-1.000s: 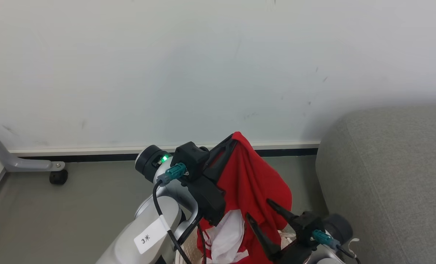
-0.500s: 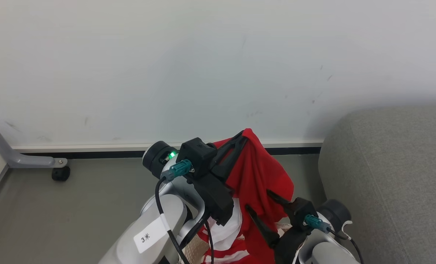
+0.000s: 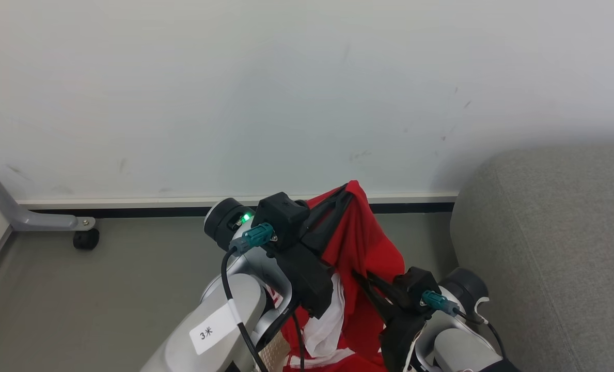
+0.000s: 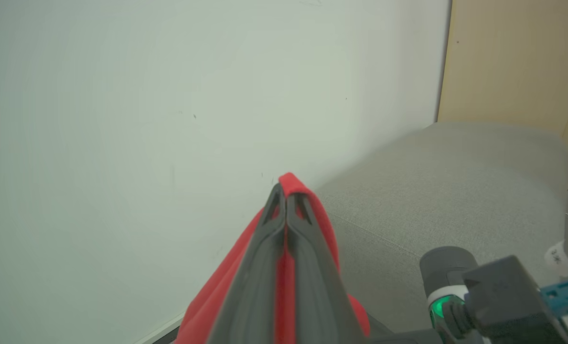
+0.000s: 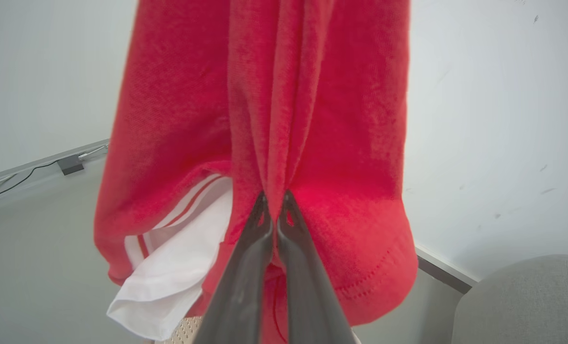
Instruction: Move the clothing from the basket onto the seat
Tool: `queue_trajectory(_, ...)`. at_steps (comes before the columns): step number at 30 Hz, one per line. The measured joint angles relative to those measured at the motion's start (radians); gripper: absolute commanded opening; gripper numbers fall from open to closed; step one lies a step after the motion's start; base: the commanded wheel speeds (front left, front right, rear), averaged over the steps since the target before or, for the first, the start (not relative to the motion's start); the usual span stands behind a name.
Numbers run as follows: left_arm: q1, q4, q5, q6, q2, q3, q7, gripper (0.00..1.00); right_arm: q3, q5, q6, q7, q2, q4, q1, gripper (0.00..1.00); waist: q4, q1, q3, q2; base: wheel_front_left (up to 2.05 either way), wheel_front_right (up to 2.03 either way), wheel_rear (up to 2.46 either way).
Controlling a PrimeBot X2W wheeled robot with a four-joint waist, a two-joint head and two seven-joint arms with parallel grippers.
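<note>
Dark fingers of the left gripper (image 3: 349, 190) are pinched together on the top fold of the red clothing (image 3: 371, 243), holding it aloft. The right gripper (image 3: 362, 277), jaws closed, nips the hanging cloth lower down. The grey seat (image 3: 544, 232) lies just to its right, with the pale wall (image 3: 234, 103) behind.

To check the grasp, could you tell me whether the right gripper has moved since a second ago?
Yes: the right gripper has shifted away from the seat toward the clothing, and its jaws have shut on it.
</note>
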Motion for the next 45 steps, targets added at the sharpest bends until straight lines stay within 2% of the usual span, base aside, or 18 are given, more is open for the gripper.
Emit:
queue_trajectory(5, 0.004, 0.001, -0.008, 0.013, 0.003, 0.016, 0.000, 0.00, 0.007, 0.027, 0.000, 0.000, 0.001, 0.008, -0.015, 0.00, -0.012, 0.0000, 0.004, 0.0001, 0.00, 0.00, 0.00)
queue_trajectory(6, 0.007, 0.001, -0.012, 0.018, 0.005, 0.020, 0.000, 0.11, 0.004, 0.032, 0.000, 0.000, 0.001, 0.011, -0.016, 0.00, -0.015, 0.0000, 0.005, 0.0000, 0.00, 0.00, 0.00)
queue_trajectory(7, 0.013, 0.001, -0.016, 0.018, 0.007, 0.026, 0.000, 0.31, 0.000, 0.035, 0.000, 0.000, 0.001, 0.015, -0.016, 0.00, -0.019, 0.0000, 0.006, 0.0000, 0.00, 0.00, 0.00)
queue_trajectory(8, 0.021, 0.002, -0.025, 0.020, 0.011, 0.030, 0.000, 0.31, -0.007, 0.035, 0.000, 0.000, 0.001, 0.019, -0.015, 0.00, -0.023, 0.0000, 0.006, 0.0000, 0.00, 0.00, 0.00)
queue_trajectory(10, 0.037, 0.004, -0.036, 0.027, 0.020, 0.038, 0.000, 0.82, -0.022, 0.039, 0.000, 0.000, 0.001, 0.025, -0.016, 0.00, -0.032, 0.0000, 0.008, 0.0000, 0.00, 0.00, 0.00)
queue_trajectory(11, 0.037, 0.004, -0.036, 0.027, 0.020, 0.038, 0.000, 0.95, -0.022, 0.039, 0.000, 0.000, 0.001, 0.025, -0.016, 0.00, -0.032, 0.0000, 0.008, 0.0000, 0.00, 0.00, 0.00)
queue_trajectory(12, 0.045, 0.006, -0.037, 0.029, 0.024, 0.041, 0.000, 1.00, -0.030, 0.044, 0.000, 0.000, 0.001, 0.027, -0.016, 0.00, -0.037, 0.0000, 0.008, 0.0000, 0.00, 0.00, 0.00)
queue_trajectory(16, 0.070, 0.008, -0.043, 0.034, 0.030, 0.049, -0.004, 1.00, -0.064, 0.055, 0.000, -0.001, -0.007, 0.028, -0.023, 0.00, -0.061, 0.0000, 0.009, 0.0000, 0.00, 0.00, 0.00)
queue_trajectory(27, 0.150, 0.005, -0.061, 0.037, 0.039, 0.057, -0.038, 1.00, -0.151, 0.083, -0.025, -0.001, -0.110, -0.024, -0.037, 0.00, -0.147, 0.0000, 0.009, 0.0000, 0.00, 0.00, 0.00)
queue_trajectory(36, 0.214, -0.028, -0.062, 0.033, 0.042, 0.031, -0.074, 1.00, -0.193, 0.082, -0.055, -0.002, -0.205, -0.135, -0.003, 0.00, -0.247, 0.0000, 0.008, 0.0000, 0.00, 0.00, 0.00)
queue_trajectory(45, 0.252, -0.067, -0.061, 0.033, 0.031, -0.004, -0.107, 1.00, -0.211, 0.078, -0.072, -0.002, -0.245, -0.259, 0.037, 0.00, -0.368, -0.0001, 0.012, 0.0000, 0.00, 0.00, 0.00)
